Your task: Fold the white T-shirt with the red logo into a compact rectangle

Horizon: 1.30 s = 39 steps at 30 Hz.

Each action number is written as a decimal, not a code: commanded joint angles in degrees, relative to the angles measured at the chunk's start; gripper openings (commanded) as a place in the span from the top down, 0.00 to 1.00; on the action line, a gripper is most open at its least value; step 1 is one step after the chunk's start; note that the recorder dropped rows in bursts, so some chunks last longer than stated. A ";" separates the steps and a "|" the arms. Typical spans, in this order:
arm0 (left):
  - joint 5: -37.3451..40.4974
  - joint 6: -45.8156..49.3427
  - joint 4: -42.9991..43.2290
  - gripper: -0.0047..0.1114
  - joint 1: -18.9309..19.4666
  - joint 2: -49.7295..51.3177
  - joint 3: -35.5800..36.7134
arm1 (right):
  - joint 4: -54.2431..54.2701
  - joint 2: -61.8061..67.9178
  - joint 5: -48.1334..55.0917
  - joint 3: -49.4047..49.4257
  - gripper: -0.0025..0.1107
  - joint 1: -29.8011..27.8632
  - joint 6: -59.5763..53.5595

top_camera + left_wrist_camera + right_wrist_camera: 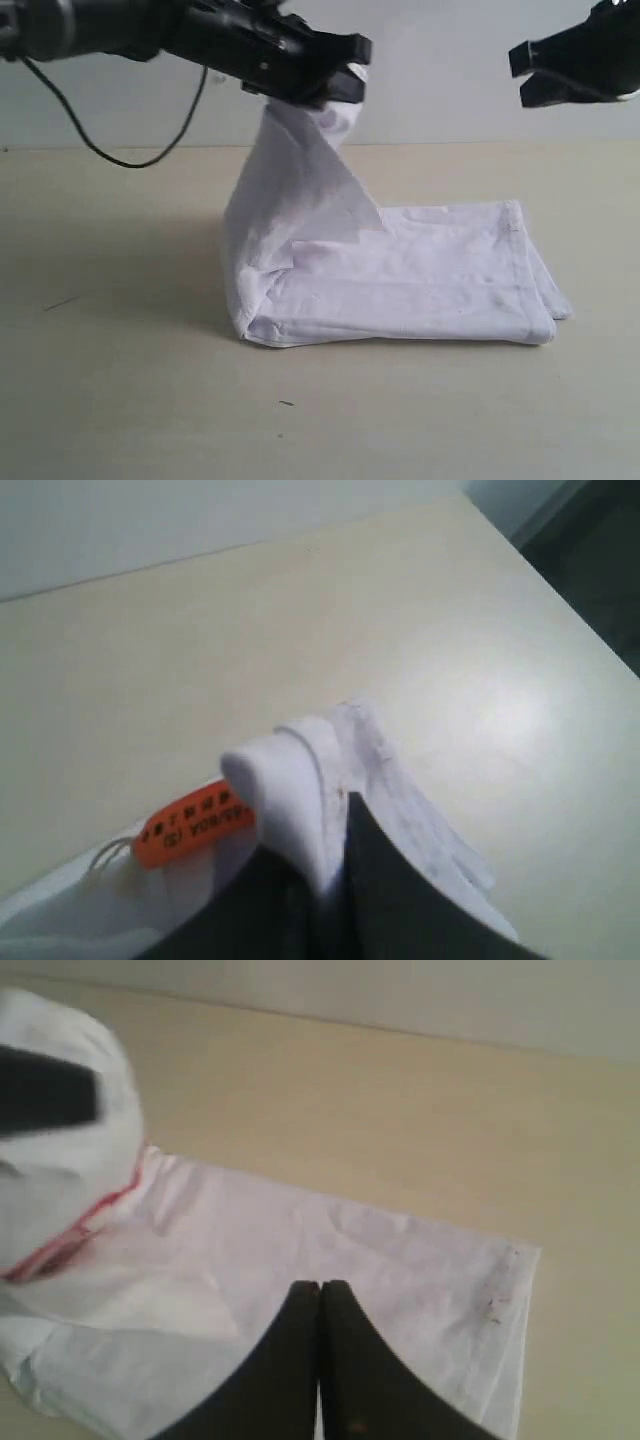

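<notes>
Our left gripper (355,72) pinches the white T-shirt (420,285) up at eleven o'clock; the rest lies folded on the table (120,400). At two o'clock, our right gripper (520,75) is pressed together, up in the air.

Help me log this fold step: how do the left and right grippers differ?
The left gripper clamps a bunched part of the white T-shirt; the right gripper holds nothing. Cloth drapes from the left gripper down to the table; the right gripper hangs clear of the shirt. Both are shut and raised above the table.
</notes>
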 commanded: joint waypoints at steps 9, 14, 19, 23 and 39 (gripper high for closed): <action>-4.46 -0.09 -2.35 0.96 -14.63 16.15 -9.81 | 1.27 -15.81 2.79 -0.39 0.98 -0.37 -0.47; -6.03 1.62 -1.16 0.96 -19.26 19.72 -13.75 | 1.27 -16.50 3.26 -0.39 0.98 -0.37 -0.47; -10.37 1.19 0.73 0.67 -20.54 21.67 -16.36 | 1.89 -16.39 4.47 -0.39 0.98 -0.24 -0.42; -14.94 -1.93 1.04 0.45 -20.21 21.79 -16.73 | 2.76 -16.39 4.57 -0.39 0.98 -0.24 -0.53; 10.37 1.08 17.93 0.70 -10.57 6.37 -16.73 | 1.72 -16.24 2.65 -0.39 0.98 -0.24 -1.09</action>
